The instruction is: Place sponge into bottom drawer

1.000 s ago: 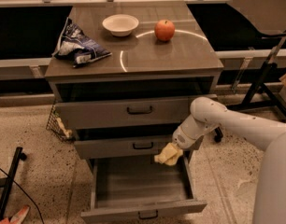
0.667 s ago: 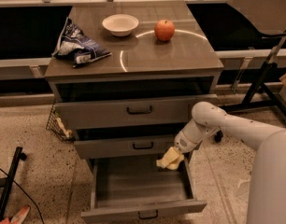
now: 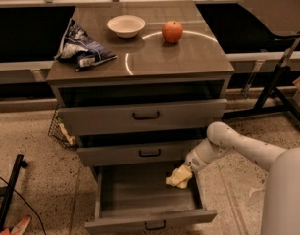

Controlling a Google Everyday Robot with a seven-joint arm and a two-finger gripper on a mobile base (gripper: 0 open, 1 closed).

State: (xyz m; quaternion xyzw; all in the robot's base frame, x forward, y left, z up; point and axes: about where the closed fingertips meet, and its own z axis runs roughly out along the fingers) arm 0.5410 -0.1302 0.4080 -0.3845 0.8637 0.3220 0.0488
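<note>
The pale yellow sponge [image 3: 179, 176] hangs at the right rear of the open bottom drawer [image 3: 149, 194], just above its grey wood-grain floor. My gripper [image 3: 187, 169] reaches in from the right on a white arm and sits right on top of the sponge, below the front of the middle drawer. The sponge looks crumpled and droops under the gripper. The bottom drawer is pulled out far, with a small dark handle [image 3: 155, 225] on its front.
The top drawer [image 3: 142, 114] and middle drawer [image 3: 140, 152] stand slightly pulled out. On the cabinet top lie a red apple [image 3: 172, 32], a white bowl [image 3: 126, 25] and a blue chip bag [image 3: 81, 48]. A black stand [image 3: 270, 89] is at the right.
The gripper and sponge have moved down and a little right, from in front of the middle drawer's lower edge into the bottom drawer's rear right area.
</note>
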